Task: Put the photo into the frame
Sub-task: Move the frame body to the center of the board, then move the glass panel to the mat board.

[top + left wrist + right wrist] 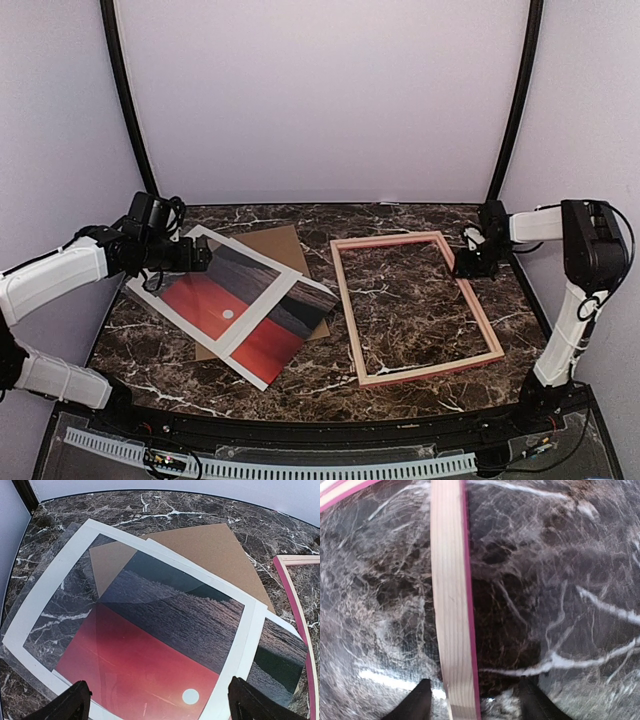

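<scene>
Your left arm (50, 280): white shell links, black joint housings. Your right arm (570, 330): the same white links, with a bulky black elbow block and a black base. Thin black cables (176, 212) loop loosely off the wrists. Left end effector (195, 255) and right end effector (470, 262) are black throughout. In your wrist views, the left fingertips (75, 705) and right fingertips (417, 705) are dark, matte and tapered.

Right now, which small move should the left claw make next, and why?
Probably lower the left claw onto the photo's edge and close. It hovers open above the photo, which lies beside the frame, not inside it.
</scene>
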`<state>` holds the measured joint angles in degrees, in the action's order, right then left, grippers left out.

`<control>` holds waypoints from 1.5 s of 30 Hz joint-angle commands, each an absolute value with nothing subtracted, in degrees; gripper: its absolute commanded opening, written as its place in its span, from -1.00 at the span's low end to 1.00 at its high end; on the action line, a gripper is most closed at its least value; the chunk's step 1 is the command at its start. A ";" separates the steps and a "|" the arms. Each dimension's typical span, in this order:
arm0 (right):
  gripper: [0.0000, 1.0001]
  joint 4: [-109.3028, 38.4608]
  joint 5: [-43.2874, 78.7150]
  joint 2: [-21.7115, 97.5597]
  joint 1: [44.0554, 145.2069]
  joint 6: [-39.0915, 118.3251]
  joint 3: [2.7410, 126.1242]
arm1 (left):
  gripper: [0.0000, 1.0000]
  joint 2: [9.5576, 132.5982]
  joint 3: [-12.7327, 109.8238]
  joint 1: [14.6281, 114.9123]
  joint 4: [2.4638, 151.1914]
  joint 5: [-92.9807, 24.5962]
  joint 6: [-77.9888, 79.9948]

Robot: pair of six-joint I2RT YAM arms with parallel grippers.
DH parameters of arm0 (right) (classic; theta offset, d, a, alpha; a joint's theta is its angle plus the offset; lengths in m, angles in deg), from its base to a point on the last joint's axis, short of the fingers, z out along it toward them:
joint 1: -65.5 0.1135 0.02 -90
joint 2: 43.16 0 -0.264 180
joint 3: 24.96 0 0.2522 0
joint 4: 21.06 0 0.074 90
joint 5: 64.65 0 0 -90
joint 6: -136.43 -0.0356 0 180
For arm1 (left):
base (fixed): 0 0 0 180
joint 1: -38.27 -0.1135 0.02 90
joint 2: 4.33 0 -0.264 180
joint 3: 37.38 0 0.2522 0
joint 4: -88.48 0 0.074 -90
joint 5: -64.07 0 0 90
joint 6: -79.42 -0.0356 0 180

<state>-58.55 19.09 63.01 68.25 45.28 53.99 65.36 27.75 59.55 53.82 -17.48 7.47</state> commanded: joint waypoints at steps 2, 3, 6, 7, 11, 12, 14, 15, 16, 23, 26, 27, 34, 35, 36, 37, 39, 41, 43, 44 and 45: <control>0.51 -58.15 24.45 56.50 73.31 40.54 53.31 | 0.98 67.08 26.93 58.54 48.92 -16.20 11.61; 0.58 -58.01 25.01 55.65 74.80 39.83 53.70 | 0.98 67.33 26.74 57.31 48.67 -16.71 12.31; 0.74 -57.21 28.71 54.01 79.97 37.69 55.07 | 0.98 68.11 25.40 52.28 49.78 -22.92 13.49; 0.76 -56.95 29.65 53.80 81.72 37.04 55.60 | 0.98 68.32 25.24 51.12 50.41 -25.95 13.72; 0.77 -54.96 29.18 54.81 88.91 34.46 58.46 | 0.98 71.65 28.35 44.58 50.57 -30.61 13.35; 0.77 -53.95 27.77 55.27 91.03 33.71 59.04 | 0.98 72.64 29.56 42.86 50.05 -30.91 12.54; 0.76 -51.65 24.91 57.08 95.50 32.13 60.74 | 0.98 76.33 33.56 40.57 48.78 -31.41 11.52; 0.76 -50.75 23.33 58.30 97.95 31.49 61.87 | 0.98 79.05 36.11 39.86 48.57 -32.16 11.19; 0.76 -50.00 22.04 59.85 100.42 30.89 63.43 | 0.98 80.38 37.27 38.80 48.39 -32.47 10.77; 0.76 -47.55 14.65 74.18 113.66 28.61 75.39 | 0.98 92.84 48.69 31.03 50.43 -35.83 7.81; 0.76 -47.33 13.00 79.33 117.20 27.96 80.65 | 0.98 99.15 54.11 29.17 50.82 -37.58 5.91; 0.75 -47.22 12.60 80.72 118.19 27.90 81.98 | 0.98 100.27 55.14 28.42 51.00 -37.78 4.88; 0.73 -45.31 9.84 86.33 121.63 25.73 85.62 | 0.98 111.63 64.18 26.47 53.04 -38.37 -0.12; 0.72 -45.21 9.59 86.77 121.98 25.57 85.96 | 0.98 112.50 64.93 26.29 53.35 -38.31 -0.47; 0.72 -45.20 9.53 87.23 122.20 25.41 86.20 | 0.98 114.11 66.17 26.13 53.58 -38.52 -0.82; 0.72 -45.09 9.42 87.58 122.49 25.07 86.38 | 0.98 114.74 66.71 26.05 54.14 -38.70 -0.95; 0.72 -44.93 8.95 88.29 122.89 24.46 86.76 | 0.97 116.97 69.13 25.90 54.31 -39.02 -1.39; 0.71 -44.80 8.90 88.81 123.30 23.92 86.80 | 0.97 119.91 71.19 25.80 53.77 -39.25 -1.86; 0.71 -44.83 9.05 88.91 123.49 23.48 86.59 | 0.97 122.02 73.11 25.72 52.33 -39.31 -2.32; 0.70 -44.80 9.26 88.92 123.46 23.23 86.35 | 0.96 122.65 73.57 25.73 51.84 -39.39 -2.60; 0.70 -44.91 9.50 88.94 123.44 22.87 86.21 | 0.95 123.53 74.15 25.76 50.90 -39.56 -2.72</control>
